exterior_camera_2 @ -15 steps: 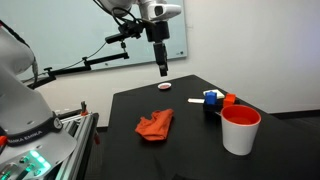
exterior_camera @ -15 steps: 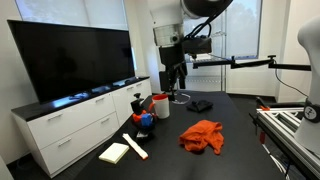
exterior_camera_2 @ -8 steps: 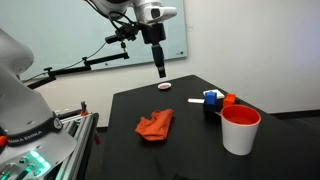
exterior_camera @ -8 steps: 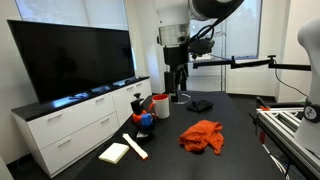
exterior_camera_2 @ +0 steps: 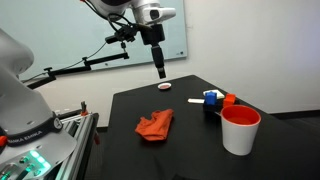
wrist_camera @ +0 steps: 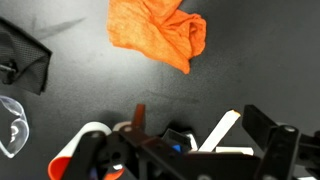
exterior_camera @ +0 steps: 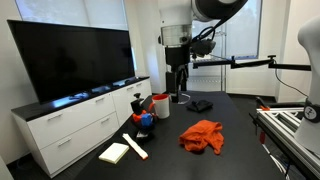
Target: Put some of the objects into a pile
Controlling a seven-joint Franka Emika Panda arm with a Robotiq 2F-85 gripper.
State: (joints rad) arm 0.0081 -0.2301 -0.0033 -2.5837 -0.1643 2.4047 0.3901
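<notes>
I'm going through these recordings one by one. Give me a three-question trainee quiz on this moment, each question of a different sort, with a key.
1. True or false: the gripper grips the orange cloth.
2. The orange cloth lies: A flat on the black table; B across the gripper; C draped over the table's edge.
3. Fill in: the gripper's jaws stand ___.
Key: 1 false; 2 A; 3 open.
</notes>
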